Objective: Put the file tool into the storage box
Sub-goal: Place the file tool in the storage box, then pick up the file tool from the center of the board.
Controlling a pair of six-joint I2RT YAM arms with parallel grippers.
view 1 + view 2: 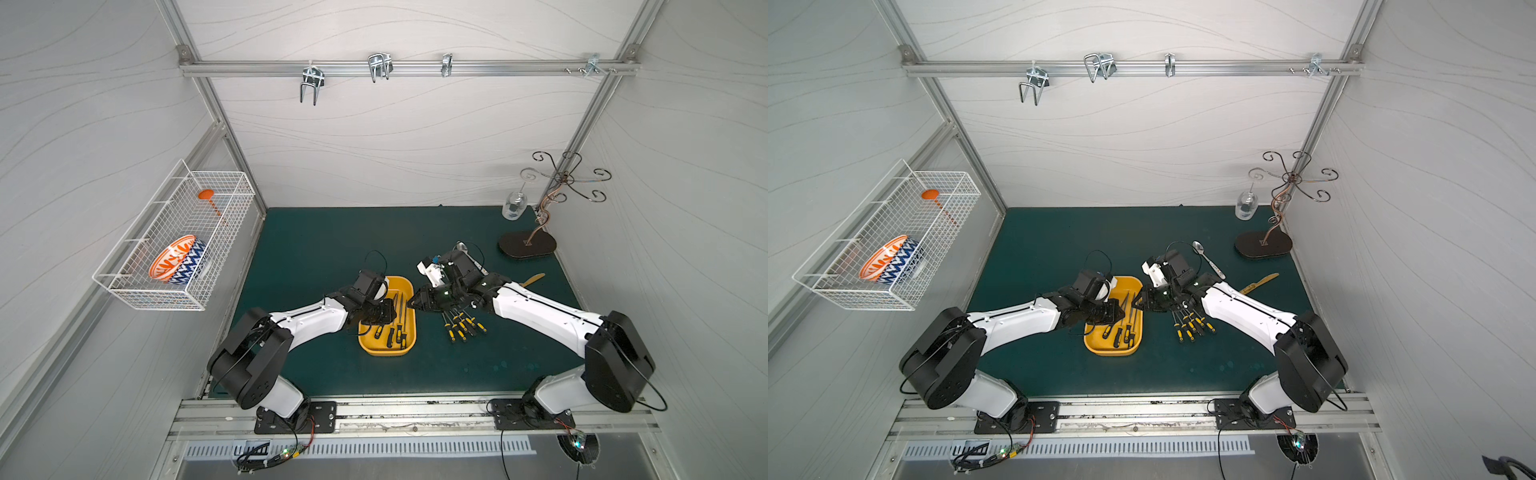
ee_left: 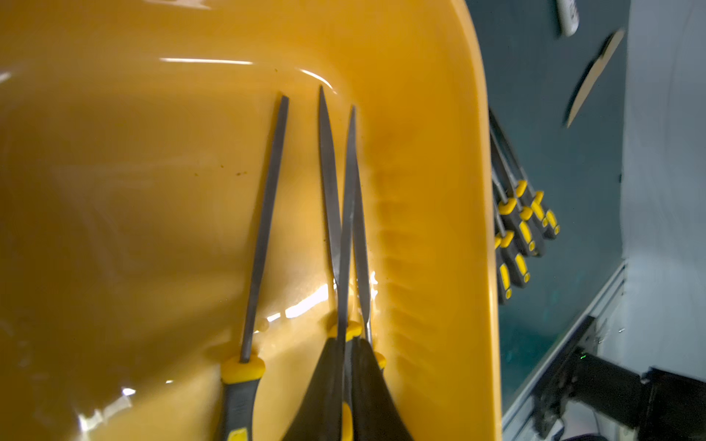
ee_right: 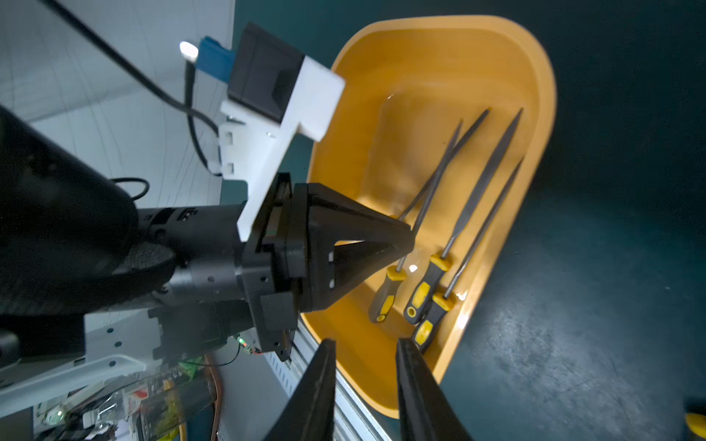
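Where the left pincer (image 2: 347,355) sits low in the storage box (image 2: 439,191), its jaws stand barely apart astride the shaft of one file (image 2: 350,172); gripped or loose, can't tell. Three other files (image 2: 267,229) lie beside it. Jaws apart and empty, the right pincer (image 3: 366,345) hangs at the box's rim. Loose tools (image 1: 461,326) on the counter (image 1: 316,249).

Yellow storage box (image 1: 386,351) flat on mat; four files (image 3: 486,178) inside, in its right half, handles toward front, two crossed. Loose files (image 1: 460,333) just beside it.
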